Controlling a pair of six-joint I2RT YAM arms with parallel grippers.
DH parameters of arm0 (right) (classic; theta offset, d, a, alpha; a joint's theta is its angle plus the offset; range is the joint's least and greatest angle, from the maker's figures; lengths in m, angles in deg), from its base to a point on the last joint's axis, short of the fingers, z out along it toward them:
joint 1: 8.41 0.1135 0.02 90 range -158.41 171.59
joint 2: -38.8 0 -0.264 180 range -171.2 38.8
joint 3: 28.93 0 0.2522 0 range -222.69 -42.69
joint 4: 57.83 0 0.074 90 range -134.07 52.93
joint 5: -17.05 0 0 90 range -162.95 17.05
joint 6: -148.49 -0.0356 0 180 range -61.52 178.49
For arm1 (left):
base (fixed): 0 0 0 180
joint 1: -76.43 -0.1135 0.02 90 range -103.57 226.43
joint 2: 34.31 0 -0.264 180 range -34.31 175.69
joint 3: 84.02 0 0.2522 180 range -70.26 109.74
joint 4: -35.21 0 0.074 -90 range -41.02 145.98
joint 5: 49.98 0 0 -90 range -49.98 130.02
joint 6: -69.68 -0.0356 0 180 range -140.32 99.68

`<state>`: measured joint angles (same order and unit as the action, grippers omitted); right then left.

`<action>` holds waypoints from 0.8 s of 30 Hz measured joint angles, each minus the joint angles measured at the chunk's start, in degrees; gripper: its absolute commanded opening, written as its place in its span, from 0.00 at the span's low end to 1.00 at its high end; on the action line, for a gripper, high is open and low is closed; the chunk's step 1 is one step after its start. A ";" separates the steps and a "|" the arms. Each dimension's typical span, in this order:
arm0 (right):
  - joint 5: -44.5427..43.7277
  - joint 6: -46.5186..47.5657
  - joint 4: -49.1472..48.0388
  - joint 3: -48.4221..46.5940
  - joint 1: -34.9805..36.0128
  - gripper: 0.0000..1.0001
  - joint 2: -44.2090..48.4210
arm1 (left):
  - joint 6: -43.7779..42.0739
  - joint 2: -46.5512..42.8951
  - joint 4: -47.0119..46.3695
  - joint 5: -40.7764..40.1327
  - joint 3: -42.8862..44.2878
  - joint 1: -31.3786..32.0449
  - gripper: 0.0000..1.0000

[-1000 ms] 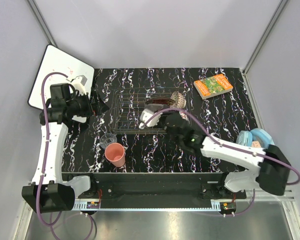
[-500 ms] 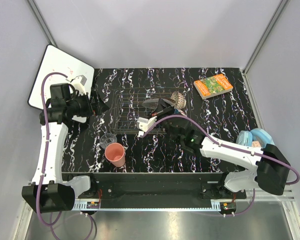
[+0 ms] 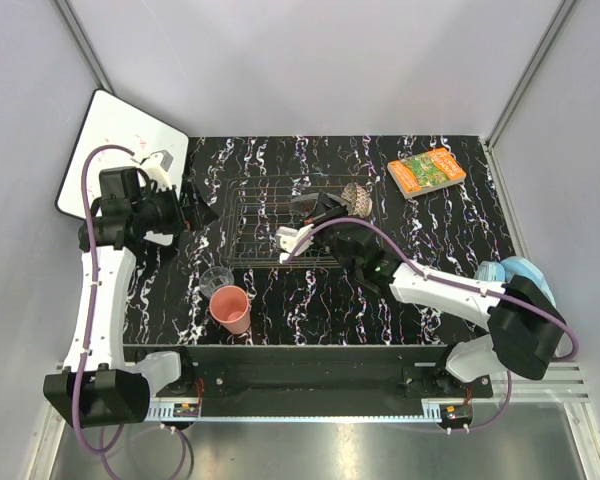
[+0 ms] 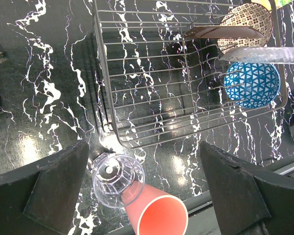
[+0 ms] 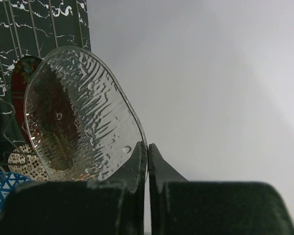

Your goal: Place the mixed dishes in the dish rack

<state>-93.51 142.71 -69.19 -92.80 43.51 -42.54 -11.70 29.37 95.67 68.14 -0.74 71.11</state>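
My right gripper (image 5: 147, 149) is shut on the rim of the clear glass plate (image 5: 78, 117). It holds the plate on edge over the right end of the dish rack (image 3: 270, 225). In the left wrist view the plate (image 4: 264, 54) stands between the red flower-rimmed dish (image 4: 223, 33) and the blue patterned bowl (image 4: 252, 84). The tan-red patterned bowl (image 4: 245, 22) is behind them. All three are in the rack (image 4: 161, 88). My left gripper (image 4: 143, 147) is open, high above the small clear glass (image 4: 115, 178) and pink cup (image 4: 159, 215). Both stand on the table by the rack's near left corner.
An orange-green book (image 3: 426, 171) lies at the back right. A light blue round thing (image 3: 510, 272) sits at the right edge. A white flat board (image 3: 120, 150) leans off the table's back left corner. The rack's left half holds nothing.
My right wrist has turned and shifted a little over the rack's right end with the plate in it. The left arm, cup and glass have not moved.
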 measured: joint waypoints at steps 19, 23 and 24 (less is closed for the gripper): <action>4.22 -2.67 -4.24 1.95 -5.53 0.00 -4.33 | 0.39 0.59 -0.09 -0.04 0.00 0.00 0.99; 4.85 -3.76 -4.85 1.95 -5.75 0.00 -6.08 | 0.39 1.09 -0.09 -0.07 0.00 0.00 0.99; 5.03 -4.11 -5.05 1.97 -5.81 0.00 -6.47 | 0.39 1.11 -0.09 -0.07 0.00 0.00 0.99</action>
<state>-88.48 138.60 -74.24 -90.83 37.70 -49.01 -11.30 30.49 95.59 68.07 -0.74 71.11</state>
